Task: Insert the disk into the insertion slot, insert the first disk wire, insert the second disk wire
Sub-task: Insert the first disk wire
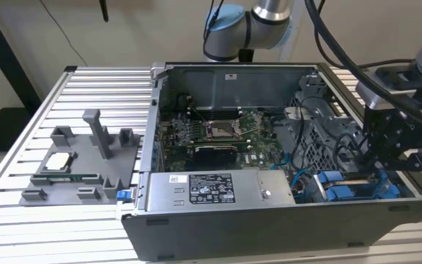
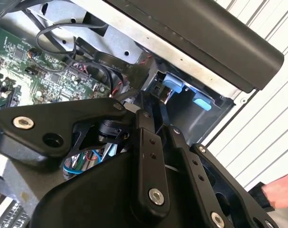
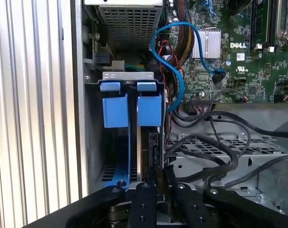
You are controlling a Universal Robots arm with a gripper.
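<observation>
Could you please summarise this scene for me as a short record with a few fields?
setting: open computer case on a slatted table
disk: edge-on in the drive bay, in its blue carrier, beside a second blue carrier
gripper: at the disk's near end
cables: blue cable loops beside the bay; link to the disk unclear
also: grey power supply

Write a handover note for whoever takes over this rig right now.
Gripper: low in the drive cage, at the disk.
Disk: upright in its slot beside a second blue carrier; full seating unclear.
Done: disk in the slot.
Left: both disk wires, none visibly plugged in; a blue cable hangs by the cage.
Note: a person's hand is beside the case.
</observation>
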